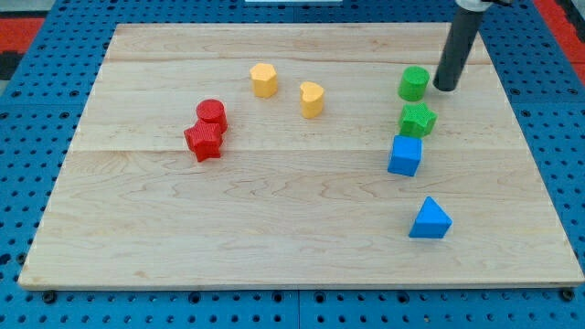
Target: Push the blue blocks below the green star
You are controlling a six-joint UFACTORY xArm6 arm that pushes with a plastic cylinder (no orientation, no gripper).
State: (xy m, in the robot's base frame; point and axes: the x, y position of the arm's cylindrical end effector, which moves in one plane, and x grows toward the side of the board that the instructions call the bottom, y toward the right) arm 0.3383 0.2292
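A green star (417, 120) lies at the view's right, with a green cylinder (414, 83) just above it. A blue cube (405, 155) sits right below the green star, touching or nearly touching it. A blue triangular block (430, 219) lies further down and slightly right, apart from the cube. My tip (444, 88) rests on the board just right of the green cylinder, above and right of the green star.
A yellow hexagonal block (264, 79) and a yellow heart (312, 99) lie at the upper middle. A red cylinder (211, 114) and a red star (204, 142) touch at the left. The wooden board (274, 238) ends on a blue pegboard.
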